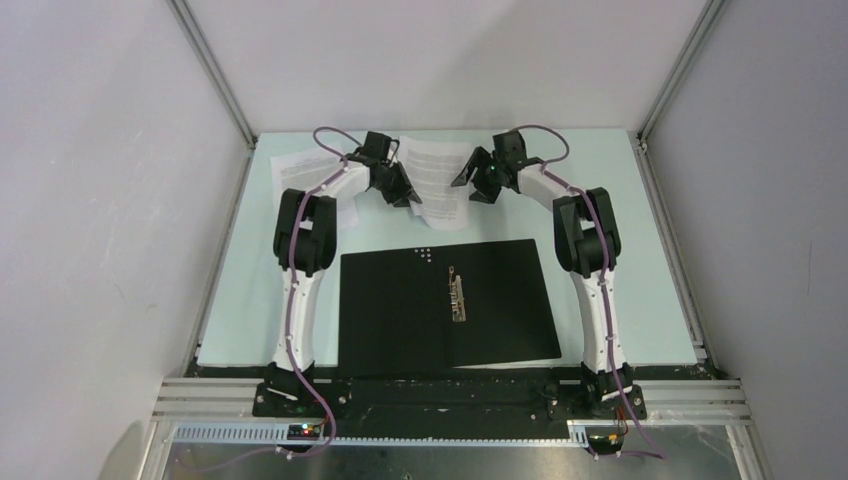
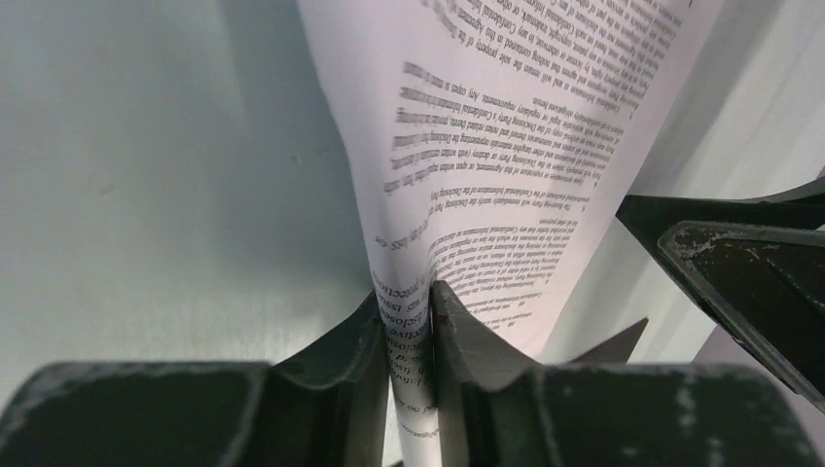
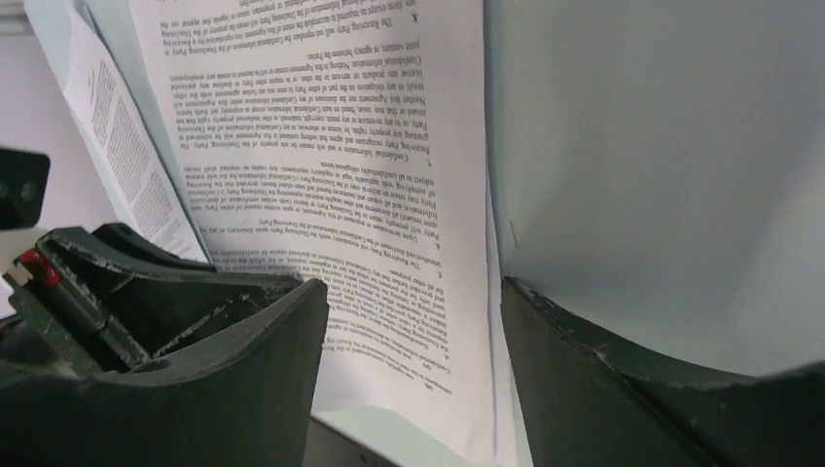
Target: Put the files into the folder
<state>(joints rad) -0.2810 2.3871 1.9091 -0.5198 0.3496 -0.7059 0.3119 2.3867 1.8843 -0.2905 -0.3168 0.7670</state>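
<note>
White arm links (image 1: 298, 325), black joints (image 1: 305, 232), purple cables (image 1: 289, 300)

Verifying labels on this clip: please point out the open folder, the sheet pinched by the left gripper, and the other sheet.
open folder (image 1: 390, 310): top view, bare black left inside cover.
pinched sheet (image 2: 506, 126): left wrist view, printed middle of the page.
other sheet (image 1: 297, 167): top view, its exposed left part.

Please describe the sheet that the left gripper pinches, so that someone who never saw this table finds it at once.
On the pale table, look past the open black folder to the far edge. The sheet lies there in the middle, its left edge pinched by the left gripper. The other sheet lies in the far left corner, with no gripper on it.
</note>
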